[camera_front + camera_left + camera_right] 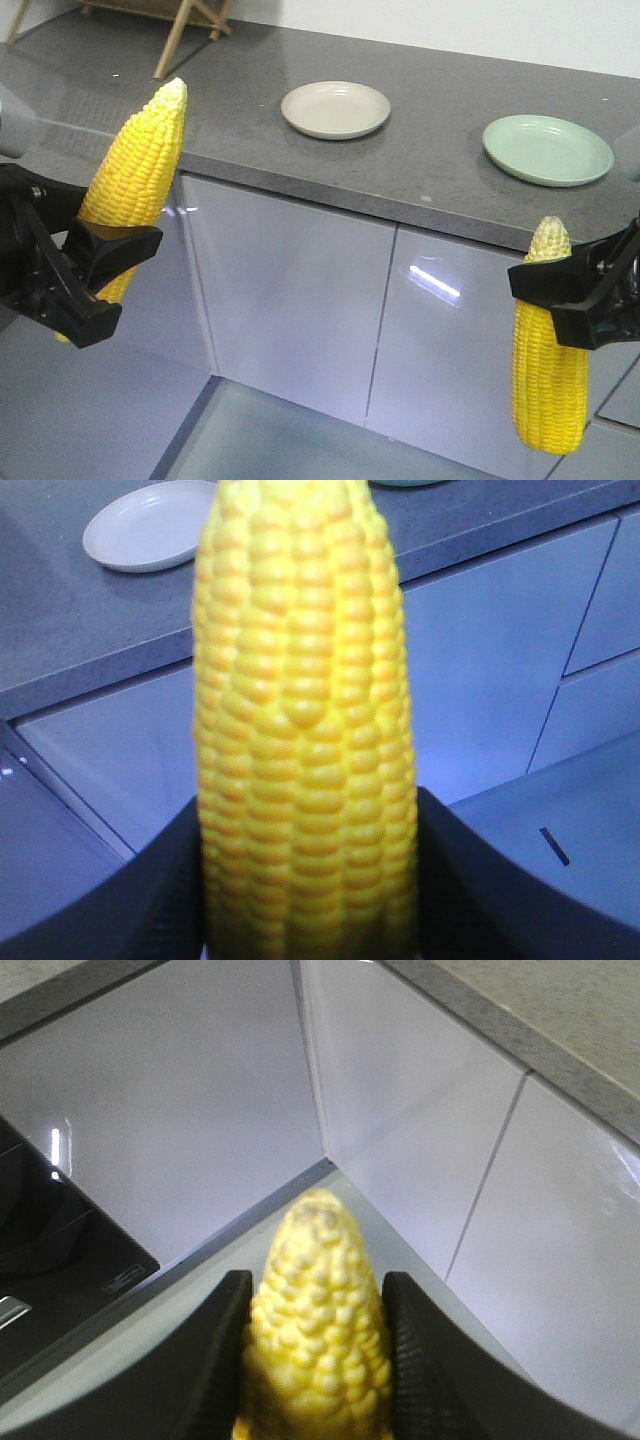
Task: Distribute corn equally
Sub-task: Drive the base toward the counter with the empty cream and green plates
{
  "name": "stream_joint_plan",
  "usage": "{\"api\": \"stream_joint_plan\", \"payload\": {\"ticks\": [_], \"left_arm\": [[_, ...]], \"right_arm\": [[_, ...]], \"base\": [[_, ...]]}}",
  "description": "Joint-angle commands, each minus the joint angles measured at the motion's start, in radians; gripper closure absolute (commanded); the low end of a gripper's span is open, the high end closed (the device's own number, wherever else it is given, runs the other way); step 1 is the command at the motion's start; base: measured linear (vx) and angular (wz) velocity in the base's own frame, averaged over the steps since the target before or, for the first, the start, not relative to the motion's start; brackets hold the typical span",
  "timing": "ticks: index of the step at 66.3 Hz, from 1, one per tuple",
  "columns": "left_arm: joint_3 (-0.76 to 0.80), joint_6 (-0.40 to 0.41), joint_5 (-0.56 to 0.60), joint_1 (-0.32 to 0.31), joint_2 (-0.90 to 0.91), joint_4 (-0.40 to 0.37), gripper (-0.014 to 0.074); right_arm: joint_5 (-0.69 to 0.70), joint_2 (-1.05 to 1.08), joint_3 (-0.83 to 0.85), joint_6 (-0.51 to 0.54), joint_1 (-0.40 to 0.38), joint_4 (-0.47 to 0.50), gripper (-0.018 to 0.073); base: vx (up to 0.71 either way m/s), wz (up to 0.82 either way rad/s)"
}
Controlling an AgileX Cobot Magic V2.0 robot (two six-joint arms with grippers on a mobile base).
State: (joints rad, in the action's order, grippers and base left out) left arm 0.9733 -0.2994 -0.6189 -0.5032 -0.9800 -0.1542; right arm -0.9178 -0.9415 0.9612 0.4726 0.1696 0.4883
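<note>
My left gripper (100, 262) is shut on a cob of corn (135, 170) that stands tilted, pale tip up, in front of the counter's left end. The left wrist view is filled by this cob (305, 720), with a black finger pressed against each side. My right gripper (562, 290) is shut on a second cob of corn (548, 375), held upright just below the counter's edge at the right. In the right wrist view its tapered tip (318, 1335) sits between the black fingers (208, 1360). Both cobs hang in the air, short of the plates.
A beige plate (335, 109) lies at the middle of the grey counter (260, 130) and a pale green plate (548, 149) at its right. Glossy white cabinet doors (290, 290) run below the counter. Wooden chair legs (185, 30) stand at the far left.
</note>
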Motion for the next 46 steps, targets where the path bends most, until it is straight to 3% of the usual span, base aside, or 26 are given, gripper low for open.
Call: {"api": "stream_joint_plan", "payload": {"ticks": [1,23,46], "left_arm": [[0.026,0.004,0.071,-0.001,0.009,-0.015,0.0311],[0.026,0.004,0.071,-0.001,0.009,-0.015,0.0311],[0.026,0.004,0.071,-0.001,0.009,-0.015,0.0311]], "right_arm": [[0.053,0.012,0.025,0.008,-0.006,0.025,0.0353],[0.053,0.012,0.025,0.008,-0.006,0.025,0.0353],[0.053,0.012,0.025,0.008,-0.006,0.025,0.0353]], "base": [[0.09,-0.32],[0.09,-0.24],[0.08,-0.01]]}}
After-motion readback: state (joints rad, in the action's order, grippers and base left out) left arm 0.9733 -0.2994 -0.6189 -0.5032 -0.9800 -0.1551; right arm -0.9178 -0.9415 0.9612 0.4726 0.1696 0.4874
